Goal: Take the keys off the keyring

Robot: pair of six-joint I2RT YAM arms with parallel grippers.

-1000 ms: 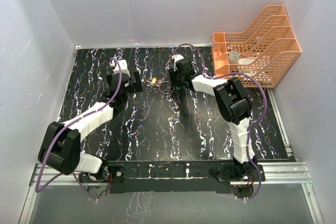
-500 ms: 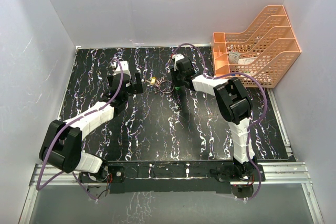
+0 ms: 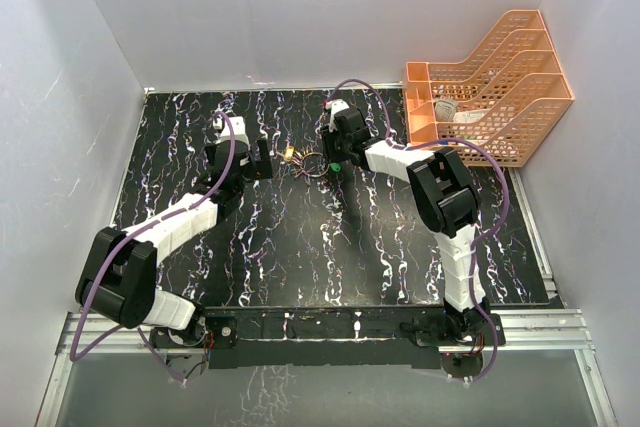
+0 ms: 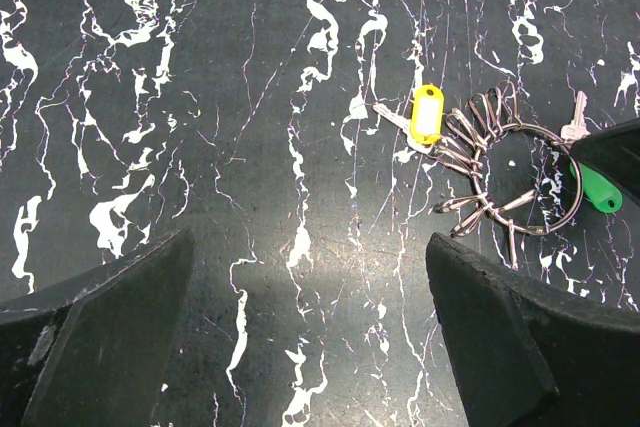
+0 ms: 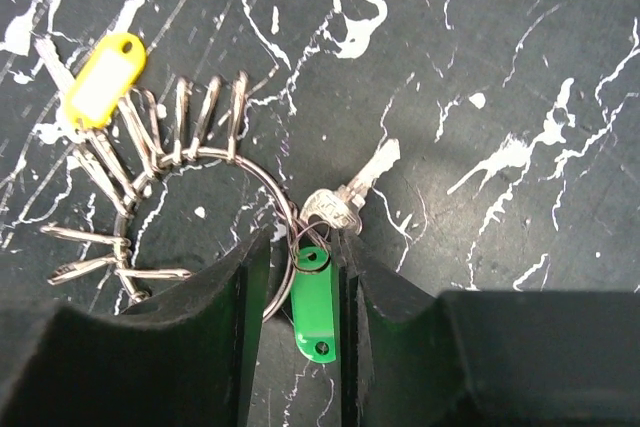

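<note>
Keyring (image 5: 262,173) lies flat on bench (image 3: 300,247), approx mid-width and near the far edge, all keys on it. Yellow-headed key (image 5: 100,82) sits on the ring's side toward the bench's left edge, w/ dull metal clips (image 5: 185,107) fanned along the same arc. A small silver key (image 5: 352,190) with a green tag sits on the opposite side. Right gripper (image 5: 303,247) is down over that side, fingers drawn close w/ ring wire and green tag both in the gap; cannot tell whether the pads actually pinch them. Left gripper (image 4: 308,247) is spread fully wide, only bench surface between its fingers, hovering just left of the ring, apart from it. Orange file rack (image 3: 490,87) stands at far right corner, well apart
</note>
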